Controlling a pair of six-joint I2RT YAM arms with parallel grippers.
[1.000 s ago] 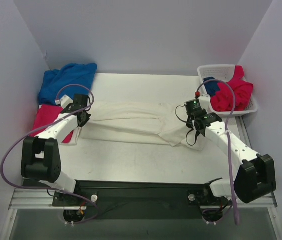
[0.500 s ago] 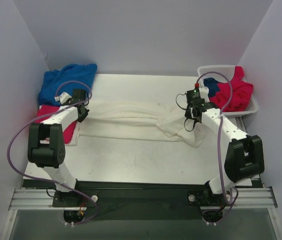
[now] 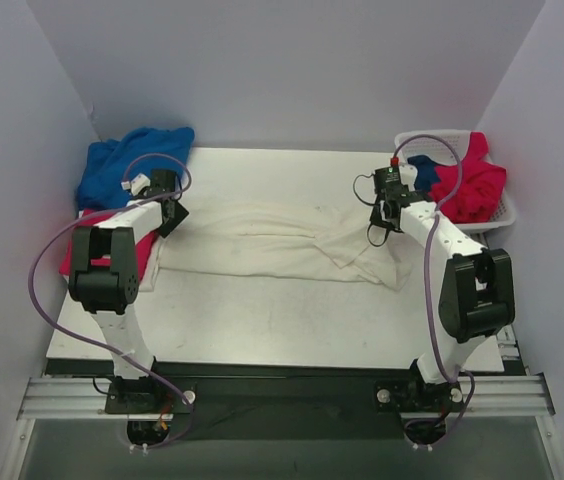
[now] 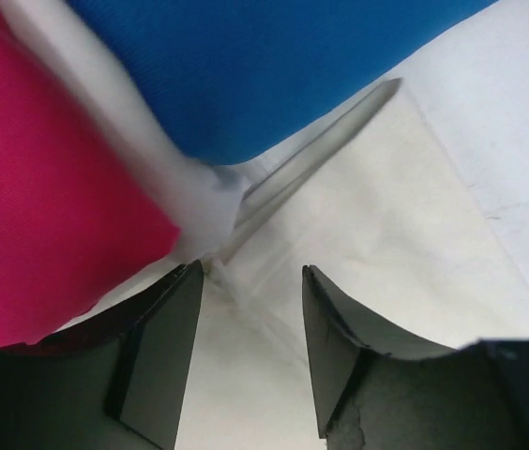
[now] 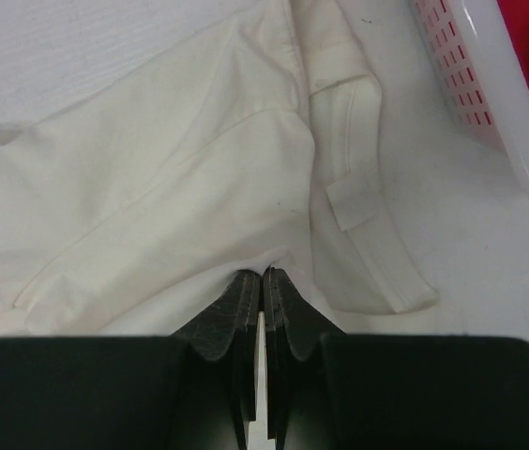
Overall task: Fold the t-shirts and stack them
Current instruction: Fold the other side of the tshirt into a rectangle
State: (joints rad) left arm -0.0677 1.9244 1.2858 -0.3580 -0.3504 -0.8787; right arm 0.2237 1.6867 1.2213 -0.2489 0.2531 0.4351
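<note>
Both arms have drawn the cream t-shirt (image 3: 272, 240) rearward, where it lies stretched across the worktop (image 3: 262, 320). Note the left end effector (image 4: 251, 272), jaws parted, corner released; the right end effector (image 5: 263, 277) pinches the opposite end. Release low, keeping the cloth taut and unwrinkled.

This is a robotics lab test cell. Plain pale-lavender walls (image 3: 292, 70) box in a white bench (image 3: 262, 320) on three sides, like a purpose-built enclosure. At the bench's near edge the left arm (image 3: 102, 275) and the right arm (image 3: 472, 290) are bolted to a black base plate (image 3: 282, 378) on an aluminium rail (image 3: 62, 398). Purple cables (image 3: 30, 292) loop loosely along the arms. The props are laundry: a cream-white t-shirt (image 3: 262, 240) spread on the bench and a white lattice basket (image 3: 432, 140) in the far right corner.
</note>
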